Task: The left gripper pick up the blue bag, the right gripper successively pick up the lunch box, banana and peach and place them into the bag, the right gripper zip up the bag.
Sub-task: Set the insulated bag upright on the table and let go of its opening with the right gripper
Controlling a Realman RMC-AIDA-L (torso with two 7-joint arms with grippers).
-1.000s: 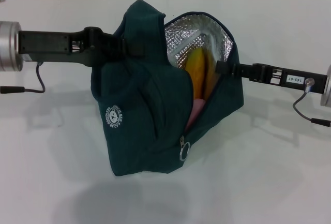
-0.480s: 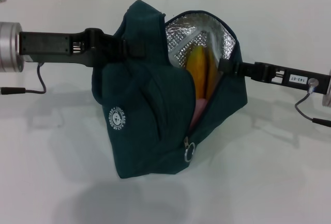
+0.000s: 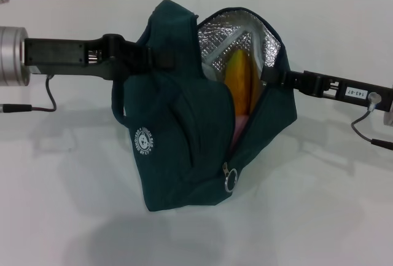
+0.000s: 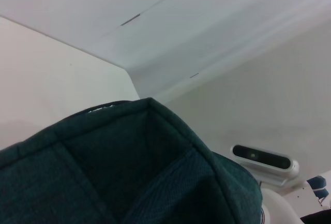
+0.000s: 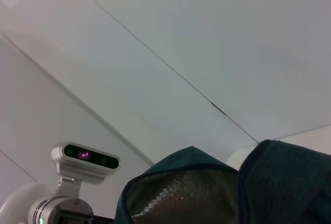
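Blue bag (image 3: pixel 184 137) shifted right w/ right claw (image 3: pixel 269 77); zipper pull (image 3: pixel 230 182) too.

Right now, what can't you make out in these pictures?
- Head view: left gripper fingertips, buried in blue bag fabric.
- Head view: right gripper tips, hidden by the bag's rim.
- Lunch box: not identifiable beside the banana.
- Peach: only a pink sliver shows.

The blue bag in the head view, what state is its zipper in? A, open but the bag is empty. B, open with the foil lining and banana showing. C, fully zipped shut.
B: the blue bag gapes at the top, showing its silver foil lining and the banana inside, with the ring zipper pull low near the bottom.
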